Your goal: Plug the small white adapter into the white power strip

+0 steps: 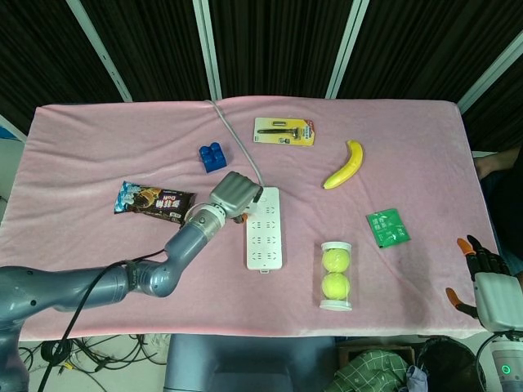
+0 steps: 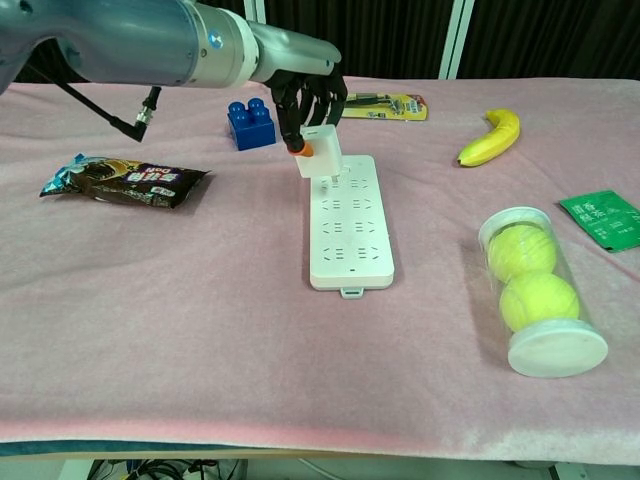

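Holding the small white adapter (image 2: 320, 152), a plain unmarked cube, our left hand (image 2: 305, 98) pinches it above the white power strip's (image 2: 347, 222) far end; right hand (image 1: 480, 269) fingers apart, empty.

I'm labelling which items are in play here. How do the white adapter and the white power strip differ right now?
The adapter is a small block, while the power strip is a long flat bar with rows of sockets. The left hand holds the adapter over the strip's far end, while the power strip lies flat on the pink cloth. The strip trails a cable; the adapter shows none. Both are white.
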Controlling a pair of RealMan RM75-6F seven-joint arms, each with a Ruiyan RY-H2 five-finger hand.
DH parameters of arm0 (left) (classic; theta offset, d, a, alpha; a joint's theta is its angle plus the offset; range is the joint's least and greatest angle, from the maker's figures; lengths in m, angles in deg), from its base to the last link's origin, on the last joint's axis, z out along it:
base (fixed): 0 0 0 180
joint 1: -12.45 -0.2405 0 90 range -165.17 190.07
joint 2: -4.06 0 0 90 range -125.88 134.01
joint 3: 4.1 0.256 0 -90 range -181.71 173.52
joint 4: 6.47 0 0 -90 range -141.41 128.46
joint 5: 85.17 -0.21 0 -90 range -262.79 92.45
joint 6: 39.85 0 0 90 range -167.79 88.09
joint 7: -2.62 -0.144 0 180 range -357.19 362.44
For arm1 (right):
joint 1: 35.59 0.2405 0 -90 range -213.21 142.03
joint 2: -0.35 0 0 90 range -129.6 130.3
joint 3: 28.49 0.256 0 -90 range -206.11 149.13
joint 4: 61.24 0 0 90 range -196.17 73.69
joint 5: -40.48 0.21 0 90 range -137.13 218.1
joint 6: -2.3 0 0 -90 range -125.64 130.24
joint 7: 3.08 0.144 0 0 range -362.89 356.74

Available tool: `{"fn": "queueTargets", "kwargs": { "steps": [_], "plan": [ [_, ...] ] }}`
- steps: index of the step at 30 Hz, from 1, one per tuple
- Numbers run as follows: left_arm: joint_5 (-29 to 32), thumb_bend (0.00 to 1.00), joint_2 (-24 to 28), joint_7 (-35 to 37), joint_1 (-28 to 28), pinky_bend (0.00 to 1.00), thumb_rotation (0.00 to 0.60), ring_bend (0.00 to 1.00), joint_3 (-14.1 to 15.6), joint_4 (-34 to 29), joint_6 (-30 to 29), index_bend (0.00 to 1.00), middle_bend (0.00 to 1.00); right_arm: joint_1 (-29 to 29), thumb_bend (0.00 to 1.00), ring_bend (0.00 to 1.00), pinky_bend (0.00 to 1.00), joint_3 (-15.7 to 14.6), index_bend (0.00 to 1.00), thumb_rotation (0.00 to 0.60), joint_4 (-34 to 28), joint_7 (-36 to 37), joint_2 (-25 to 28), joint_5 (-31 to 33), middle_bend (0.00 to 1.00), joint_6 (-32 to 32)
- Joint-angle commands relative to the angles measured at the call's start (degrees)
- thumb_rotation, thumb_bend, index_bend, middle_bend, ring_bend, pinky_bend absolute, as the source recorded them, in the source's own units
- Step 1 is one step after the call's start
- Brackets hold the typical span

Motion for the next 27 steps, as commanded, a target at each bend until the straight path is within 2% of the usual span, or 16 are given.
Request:
{"fn": "queueTargets", "kwargs": {
  "steps": [1, 6, 10, 19, 27],
  "plan": [
    [8.0, 0.40, -1.3, -7.3, 6.2, 0.38, 0.600, 0.38, 3.9, 1.0, -1.4, 0.60, 0.58, 0.0, 0.20, 0.13, 0.15, 0.1, 0.03, 0.600, 0.0, 0.0, 0.0, 0.1, 0.04, 0.0],
    [16.0, 0.41, -2.5, -14.1, 11.3, 0.38, 0.600, 0.38, 6.7, 1.1, -4.3, 0.61, 0.59, 0.1, 0.21, 0.13, 0.15, 0.0, 0.03, 0.600, 0.0, -0.1, 0.1, 0.2, 0.04, 0.3],
    [20.6, 0.41, -3.0, -16.8, 13.3, 0.38, 0.600, 0.38, 7.3, 0.7, -6.6, 0.61, 0.59, 0.1, 0.21, 0.13, 0.15, 0.0, 0.03, 0.600, 0.0, -0.3, 0.0, 0.2, 0.04, 0.3],
    [26.7, 0.42, -2.7, -18.0, 15.1, 0.38, 0.600, 0.38, 6.1, -0.8, -8.1, 0.61, 0.59, 0.2, 0.21, 0.13, 0.15, -0.1, 0.03, 0.600, -0.1, -0.4, 0.1, 0.2, 0.04, 0.4],
    [29.3, 0.42, -2.8, -18.7, 16.0, 0.39, 0.600, 0.38, 5.5, -1.4, -8.8, 0.61, 0.59, 0.1, 0.21, 0.13, 0.15, 0.0, 0.03, 0.600, -0.1, -0.5, 0.0, 0.2, 0.04, 0.3]
  ]
}}
